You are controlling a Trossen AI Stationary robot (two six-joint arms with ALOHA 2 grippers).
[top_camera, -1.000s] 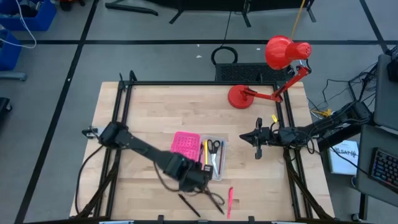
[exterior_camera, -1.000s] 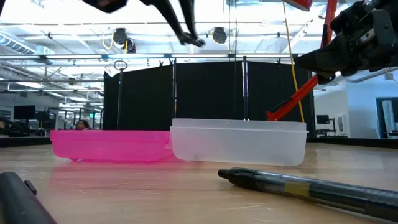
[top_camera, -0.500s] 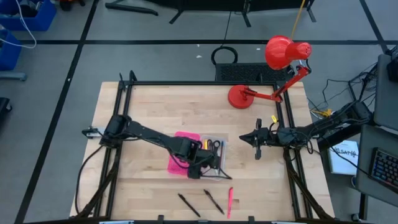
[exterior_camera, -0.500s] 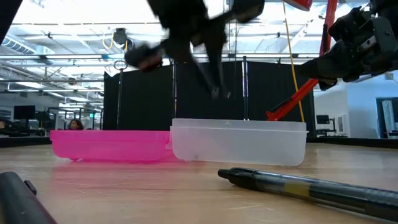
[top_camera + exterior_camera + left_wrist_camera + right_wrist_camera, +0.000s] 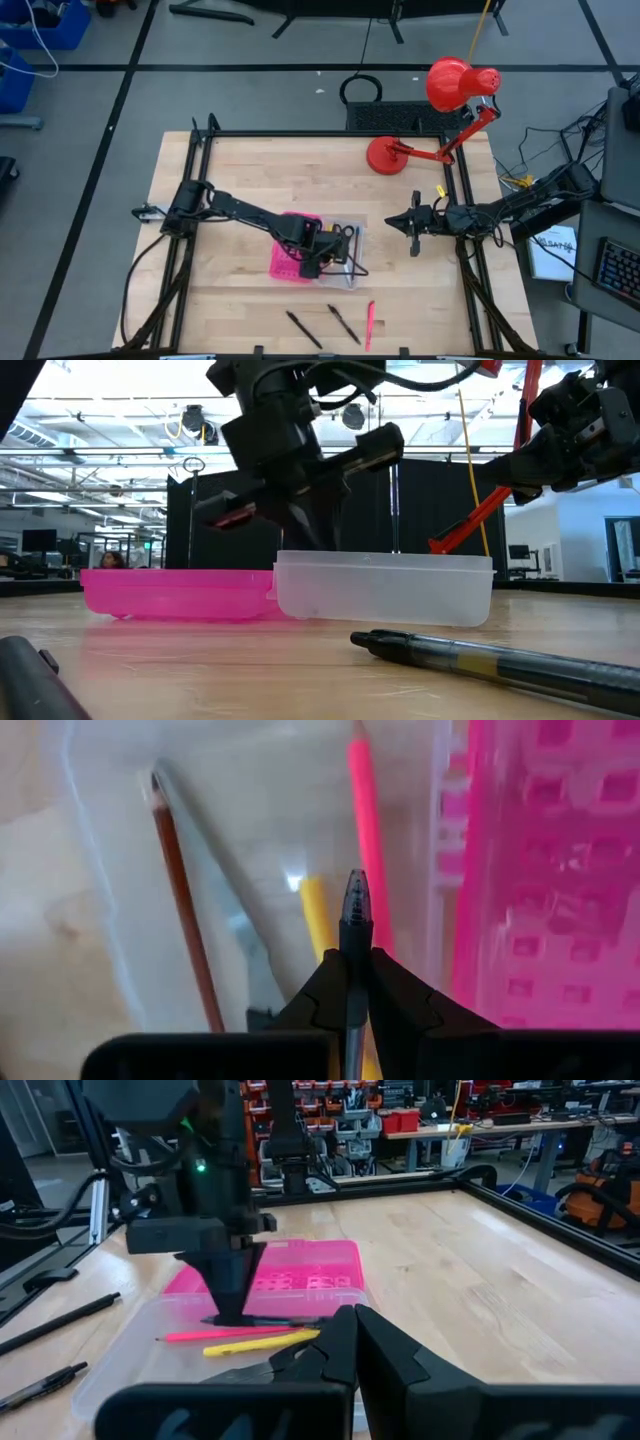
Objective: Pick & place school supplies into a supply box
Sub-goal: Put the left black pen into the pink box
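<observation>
Two arms over worktop. Supply box (image 5: 342,255) sits mid-worktop toward front edge, clear tray with pink lid (image 5: 290,245) beside it. Left gripper (image 5: 318,256) low inside tray, jaws narrow — pinching black pen (image 5: 354,935) above pink pencil (image 5: 369,830), yellow pencil (image 5: 320,915), scissors (image 5: 345,237). Step in hand: placing. Next, likely: jaws part, arm lifts, goes for three pens (image 5: 335,325) near front edge. Right gripper (image 5: 414,224) waits by right edge, jaws closed, empty.

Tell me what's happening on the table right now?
The left gripper has its jaws shut on a black pen and holds it low over the clear supply box, which already contains a pink pencil, a yellow one and scissors. Two dark pens and a pink pen lie on the table. The right gripper waits shut beside the box.
</observation>
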